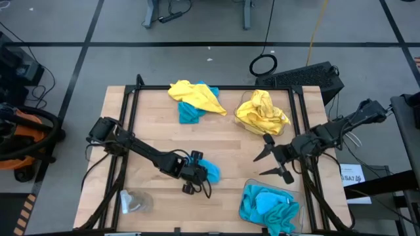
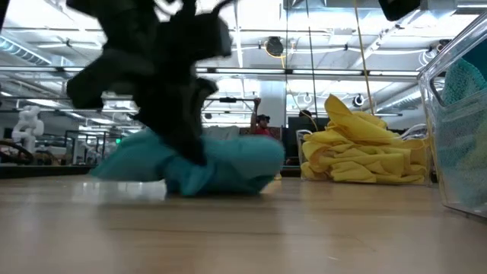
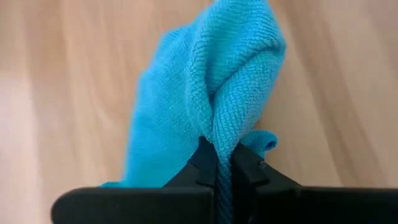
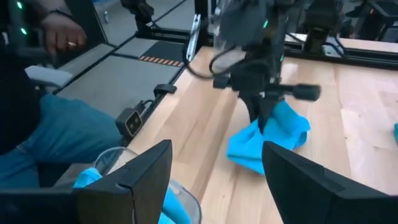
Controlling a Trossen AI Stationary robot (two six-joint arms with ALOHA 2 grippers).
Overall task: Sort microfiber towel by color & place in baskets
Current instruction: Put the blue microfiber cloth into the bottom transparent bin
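Observation:
A turquoise microfiber towel [image 1: 212,172] lies crumpled on the wooden table near its middle, also seen in the low view [image 2: 221,167]. My left gripper [image 3: 222,163] is shut on it. My right gripper [image 1: 268,164] hangs open above the table, to the right of the towel and between the two baskets, with nothing between its fingers. One clear basket [image 1: 240,122] at the far right holds yellow towels [image 1: 262,113]. The other basket [image 1: 248,191] at the near right holds turquoise towels [image 1: 269,206]. A yellow towel [image 1: 193,93] lies over a turquoise one [image 1: 189,113] at the far edge. My left gripper pinches a raised fold of the turquoise towel [image 3: 227,134] between its two fingers. The fingers slant down onto it from the table's left. The towel's bulk lies slack on the table beyond the fingertips [image 3: 205,158].
A small clear round object [image 1: 134,202] sits at the near left corner. Black frame rails [image 1: 128,111] run along the table's sides. A seated person [image 4: 43,124] shows beyond the table's left edge in the right wrist view. Bare wood lies between the far towels and the held one.

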